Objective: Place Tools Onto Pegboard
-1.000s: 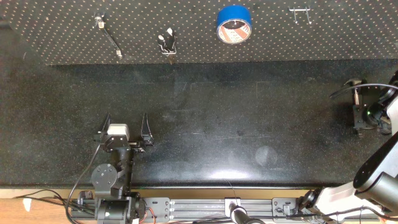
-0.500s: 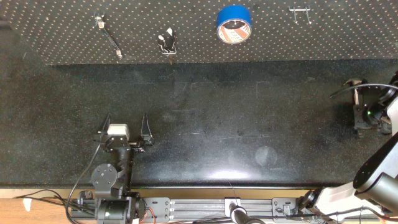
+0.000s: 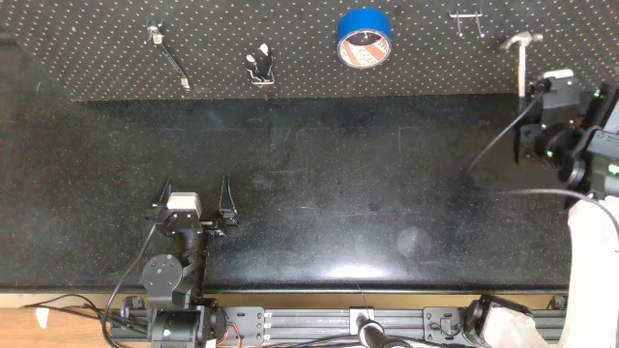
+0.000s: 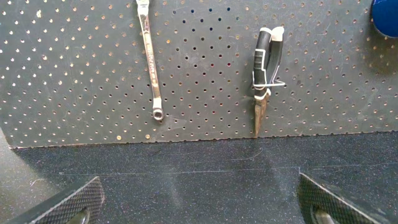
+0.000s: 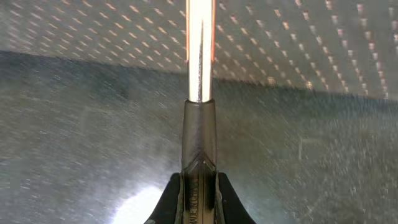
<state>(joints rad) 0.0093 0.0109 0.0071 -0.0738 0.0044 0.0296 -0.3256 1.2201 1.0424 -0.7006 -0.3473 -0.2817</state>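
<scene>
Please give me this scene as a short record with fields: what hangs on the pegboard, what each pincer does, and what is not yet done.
pegboard: holds wrench, pliers and blue tape roll
hook: bare
hammer: held by its handle, head toward the pegboard, not yet hung
right pincer: shut on the hammer
left pincer: open, holds nothing, faces the pegboard
</scene>
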